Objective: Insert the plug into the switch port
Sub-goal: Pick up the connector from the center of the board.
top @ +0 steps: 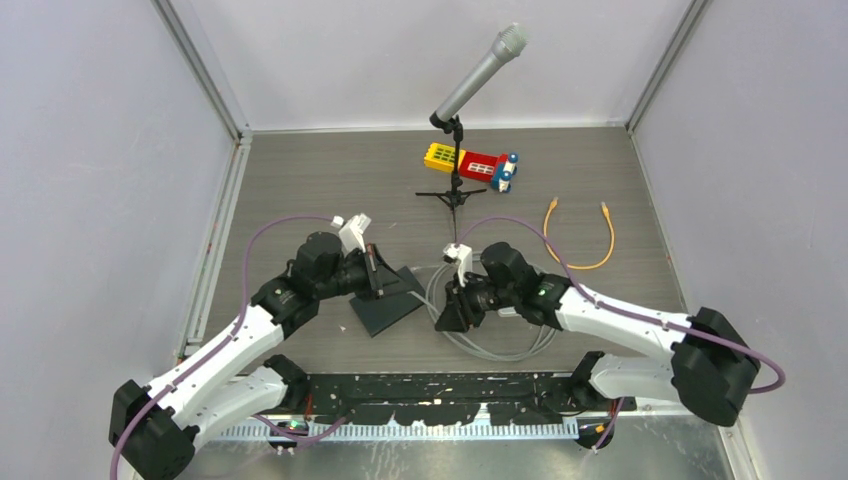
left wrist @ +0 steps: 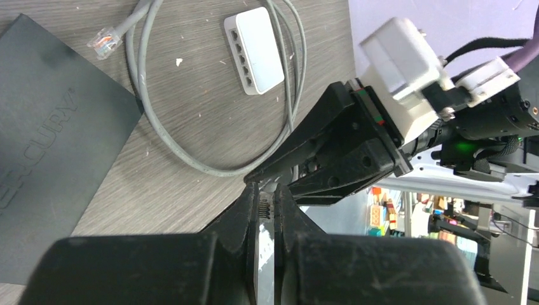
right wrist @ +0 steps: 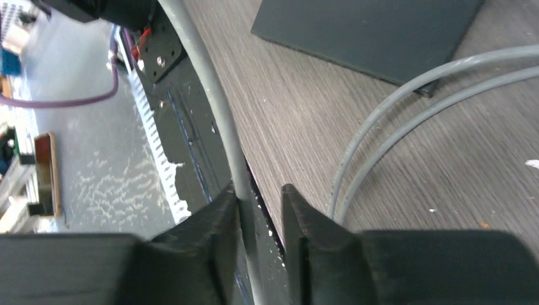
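A white switch (left wrist: 254, 47) lies on the wooden table with its row of ports facing left, inside the loops of a grey cable (left wrist: 191, 162). One clear plug (left wrist: 105, 41) of that cable rests on the table to the left of the switch. My left gripper (left wrist: 273, 190) is shut on a small clear plug with ribbed metal contacts (left wrist: 263, 210). Tip to tip with it stands my right gripper (right wrist: 260, 194), open, with the grey cable (right wrist: 216, 95) running between its jaws against the left finger. In the top view the two grippers (top: 383, 275) (top: 447, 318) meet over the cable coil (top: 500, 350).
A flat black box (top: 385, 310) lies left of the coil. A microphone on a stand (top: 455, 190), a pile of toy blocks (top: 470, 163) and an orange cable (top: 600, 255) sit farther back. Walls close in both sides.
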